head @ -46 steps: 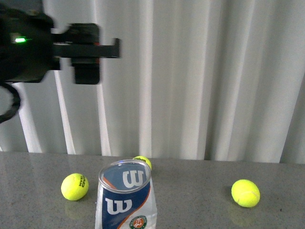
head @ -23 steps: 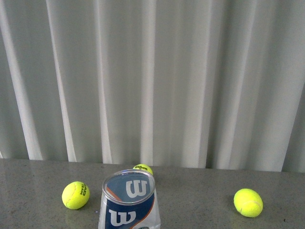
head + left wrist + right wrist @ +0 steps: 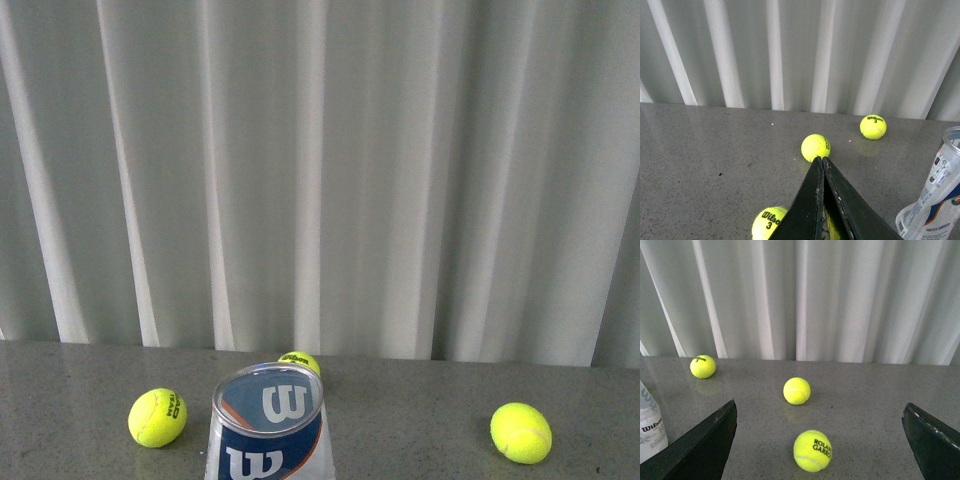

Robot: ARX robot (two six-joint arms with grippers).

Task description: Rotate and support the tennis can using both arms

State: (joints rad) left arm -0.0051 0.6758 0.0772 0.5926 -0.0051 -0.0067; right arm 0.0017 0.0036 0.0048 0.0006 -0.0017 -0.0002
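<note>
Standing upright on the grey table (image 3: 80, 380), the tennis can (image 3: 268, 425) sits near my front edge, its long axis vertical and its clear round top facing up. I touch it nowhere; neither arm shows in the front view. Three yellow balls lie apart from it there: one to its left (image 3: 157, 417), one just behind (image 3: 299, 362), one well to its right (image 3: 521, 432). My left gripper (image 3: 822, 165) has its fingers pressed together, empty, the can off to one side. My right gripper (image 3: 820, 440) is spread wide, empty, likely readied to brace the can.
</note>
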